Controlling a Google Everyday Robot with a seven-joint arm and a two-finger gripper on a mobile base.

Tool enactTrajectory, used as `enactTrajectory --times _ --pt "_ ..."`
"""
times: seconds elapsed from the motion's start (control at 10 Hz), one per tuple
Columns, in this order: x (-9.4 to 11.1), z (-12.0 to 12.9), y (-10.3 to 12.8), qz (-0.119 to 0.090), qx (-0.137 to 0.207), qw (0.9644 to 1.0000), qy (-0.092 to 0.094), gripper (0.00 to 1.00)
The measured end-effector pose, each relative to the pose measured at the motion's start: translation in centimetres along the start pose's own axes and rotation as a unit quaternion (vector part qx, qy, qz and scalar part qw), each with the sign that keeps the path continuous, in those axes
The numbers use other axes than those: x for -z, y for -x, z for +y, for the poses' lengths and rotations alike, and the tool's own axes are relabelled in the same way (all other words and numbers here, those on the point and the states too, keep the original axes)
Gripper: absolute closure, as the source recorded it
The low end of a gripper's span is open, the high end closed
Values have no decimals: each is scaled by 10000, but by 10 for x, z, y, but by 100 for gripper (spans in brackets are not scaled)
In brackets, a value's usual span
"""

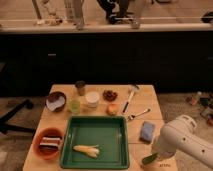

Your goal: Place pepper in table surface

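The gripper sits low over the near right corner of the table surface, mostly hidden under the white arm, so whether its fingers are spread or closed cannot be told. The pepper shows as a dark green tip right at the gripper's lower end, touching or nearly touching the wood. Just beyond the gripper lies a blue sponge, and beside it to the left is the green tray with 1 pale yellow piece.
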Motion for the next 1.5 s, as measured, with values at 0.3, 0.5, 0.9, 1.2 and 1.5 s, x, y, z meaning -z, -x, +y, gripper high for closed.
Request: enactTrajectory --times 0.3,0.5,0.9,1.2,1.5 --pt "0 0 0 0 0 10000 0 95" --pt "0 0 0 0 -1 10000 0 95" --pt "0 0 0 0 -3 10000 0 99" --pt "0 0 0 0 -3 10000 -1 75" --pt "0 0 0 0 -3 10000 -1 43"
